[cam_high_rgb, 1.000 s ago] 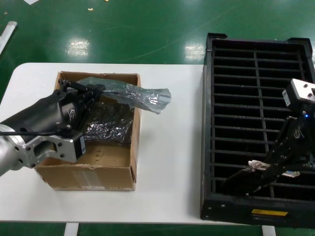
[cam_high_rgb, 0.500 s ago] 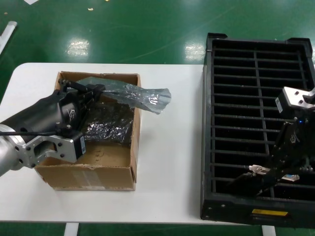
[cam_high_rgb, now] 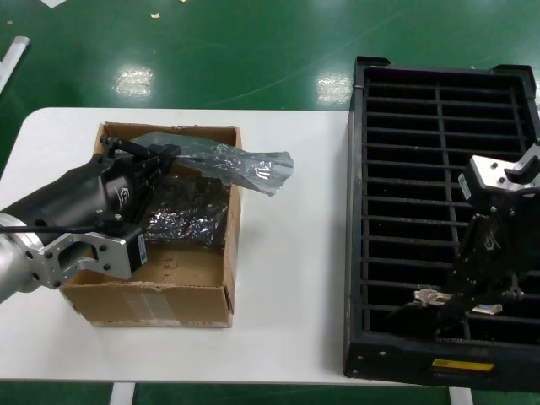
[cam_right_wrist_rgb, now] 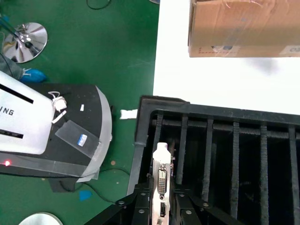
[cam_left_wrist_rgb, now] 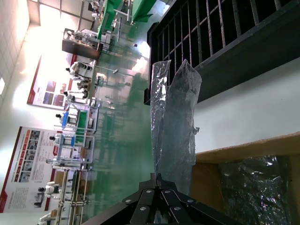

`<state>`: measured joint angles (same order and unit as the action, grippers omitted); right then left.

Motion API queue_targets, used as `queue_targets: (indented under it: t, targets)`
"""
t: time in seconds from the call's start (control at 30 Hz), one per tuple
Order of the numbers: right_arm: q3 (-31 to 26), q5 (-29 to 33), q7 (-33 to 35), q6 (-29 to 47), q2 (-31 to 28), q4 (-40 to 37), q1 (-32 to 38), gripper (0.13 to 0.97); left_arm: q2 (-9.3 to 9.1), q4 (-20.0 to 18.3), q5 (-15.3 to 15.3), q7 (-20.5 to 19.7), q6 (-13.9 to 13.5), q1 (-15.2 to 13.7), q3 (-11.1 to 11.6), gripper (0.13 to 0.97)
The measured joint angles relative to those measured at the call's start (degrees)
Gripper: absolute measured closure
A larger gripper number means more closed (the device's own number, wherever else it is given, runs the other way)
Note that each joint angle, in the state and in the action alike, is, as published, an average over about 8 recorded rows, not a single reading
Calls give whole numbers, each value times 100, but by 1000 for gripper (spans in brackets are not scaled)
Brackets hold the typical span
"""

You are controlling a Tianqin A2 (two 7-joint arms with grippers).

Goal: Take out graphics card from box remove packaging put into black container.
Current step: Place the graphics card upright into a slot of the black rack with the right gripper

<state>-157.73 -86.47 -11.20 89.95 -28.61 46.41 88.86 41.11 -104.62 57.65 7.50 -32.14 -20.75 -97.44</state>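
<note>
My right gripper (cam_right_wrist_rgb: 161, 206) clamps the card (cam_right_wrist_rgb: 161, 185) edge-on over 1 near slot of the crate (cam_high_rgb: 358, 253) (left gripper (cam_left_wrist_rgb: 157, 185) pinches the bag (cam_left_wrist_rgb: 173, 122)).

Letters "ING" showing on white panel (cam_right_wrist_rgb: 18, 119) of machine on floor, rest cut off by picture edge. Yellow label (cam_high_rgb: 461, 366) on black container (cam_high_rgb: 359, 211) front rim, box label (cam_high_rgb: 142, 251) and wall posters (cam_left_wrist_rgb: 35, 150): print not readable.

Crinkly glossy plastic packaging (cam_high_rgb: 228, 160), matt brown cardboard box (cam_high_rgb: 160, 299), matt black plastic container (cam_high_rgb: 396, 337), smooth white table (cam_high_rgb: 287, 278).
</note>
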Motion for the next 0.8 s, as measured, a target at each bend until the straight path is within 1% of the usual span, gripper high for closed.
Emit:
queue_targets:
  t: [0.13,0.43,0.7,0.73,0.8]
  targets:
    - [0,-23,60,0,41,-68,-1,909,0,0,0,0,0,0,0,959]
    - [0,-118,143,0,26,-148,20,851,0,0,0,0,0,0,0,959]
    - [6,-363,39,0,-183,86,47,730,0,0,0,0,0,0,0,959]
    - [22,-417,14,0,-226,133,41,730,0,0,0,0,0,0,0,959]
    - [119,-535,-54,-29,-343,265,-11,684,0,0,0,0,0,0,0,959]
